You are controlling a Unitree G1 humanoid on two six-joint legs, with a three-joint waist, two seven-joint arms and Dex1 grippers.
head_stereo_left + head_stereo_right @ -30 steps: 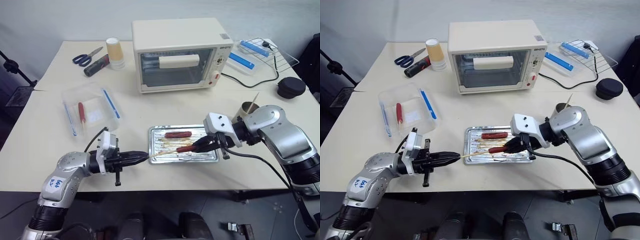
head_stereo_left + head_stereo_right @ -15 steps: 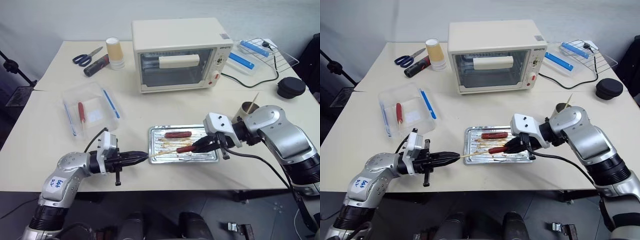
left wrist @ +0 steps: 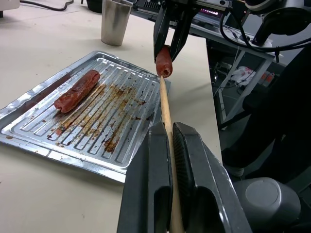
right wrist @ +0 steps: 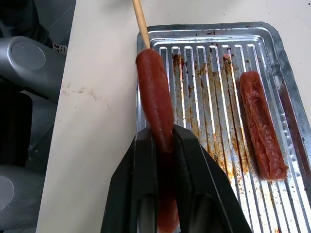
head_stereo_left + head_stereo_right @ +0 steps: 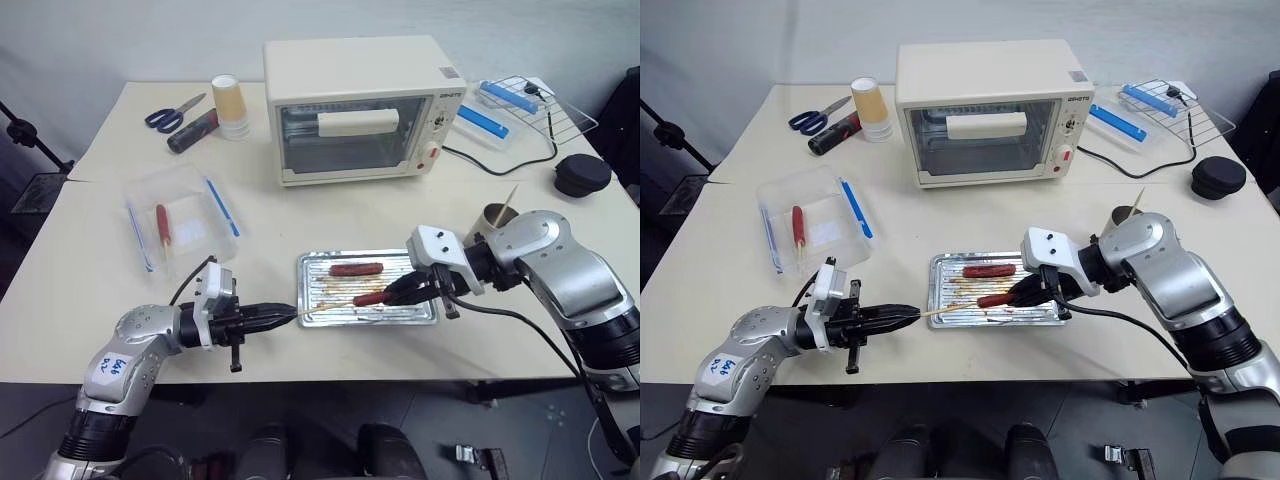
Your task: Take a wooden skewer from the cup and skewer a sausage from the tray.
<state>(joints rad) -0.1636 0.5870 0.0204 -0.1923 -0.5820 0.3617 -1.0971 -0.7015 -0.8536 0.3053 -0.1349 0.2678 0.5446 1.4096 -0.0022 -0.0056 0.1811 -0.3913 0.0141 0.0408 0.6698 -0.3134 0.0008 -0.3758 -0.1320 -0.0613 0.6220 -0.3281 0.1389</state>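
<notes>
Nothing has shifted across the last second: both arms hold the same pose over the tray, so the piercing looks stalled at first contact, or is going very slowly.

At the lower left of the head views, the left pincer [image 5: 283,315] is clamped tight on the wooden skewer [image 5: 325,306], which runs level toward the right over the near edge of the tray [image 5: 420,318]. Its point meets the end of the sausage [image 4: 154,99], which the right pincer [image 5: 392,294] grips between nearly closed jaws just above the tray, right of centre. In the left wrist view the tip touches the sausage's cut end; how deep it has entered I cannot tell. My judgement is that the stick has yet to be pushed lengthwise through the meat. A second sausage [image 5: 356,268] lies on the ribbed floor behind.

The pale table [image 5: 90,250] carries a clear plastic box [image 5: 180,222] at centre left, scissors [image 5: 170,113] and stacked cups [image 5: 230,105] at upper left, a toaster oven [image 5: 360,105] at top centre, the cup [image 5: 495,218] behind the right arm, and a wire rack [image 5: 535,105] at upper right. Dark floor surrounds the table.
</notes>
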